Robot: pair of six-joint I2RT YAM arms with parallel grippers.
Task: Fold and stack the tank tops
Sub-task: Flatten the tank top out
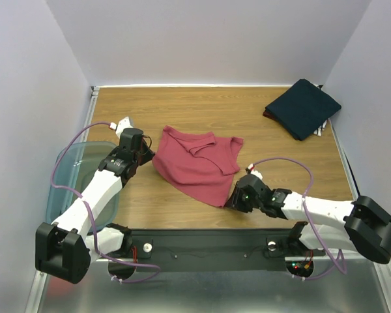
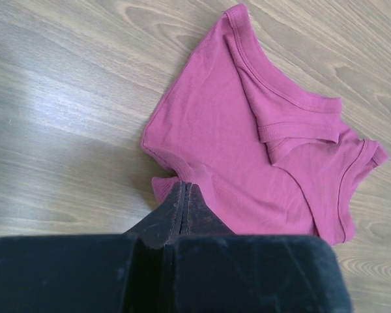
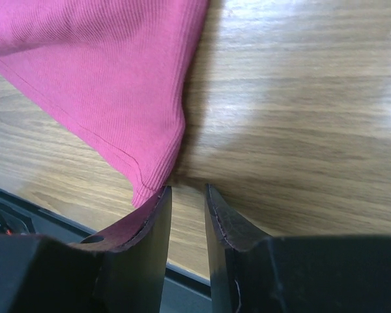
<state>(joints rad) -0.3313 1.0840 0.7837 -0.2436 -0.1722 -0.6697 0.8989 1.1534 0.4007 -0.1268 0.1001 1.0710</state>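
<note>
- The wooden table [image 1: 182,104] fills the middle of the top view, with pale walls around its far and side edges.
- The red tank top [image 1: 195,163] lies loosely spread at the centre of the table. Its straps and neckline are bunched toward the upper right of the cloth, and one corner points down toward the lower middle of the frame.
- A see-through teal bin [image 1: 68,171] sits at the left edge of the top view, partly under my left arm.
- The navy tank top [image 1: 304,107] lies folded into a compact square in the upper right corner of the table, well apart from the red one.
- My left gripper [image 2: 184,190] is at the left edge of the red tank top. Its fingers are pressed together and pinch the cloth's border, and a small flap of fabric pokes out just left of the tips.
- My right gripper [image 3: 186,190] is low over the table at the red tank top's near corner. Its fingers [image 3: 158,215] stand a narrow gap apart with bare wood showing between them. The corner of the cloth touches the tip of the finger on the left of that view and is not clamped.
</note>
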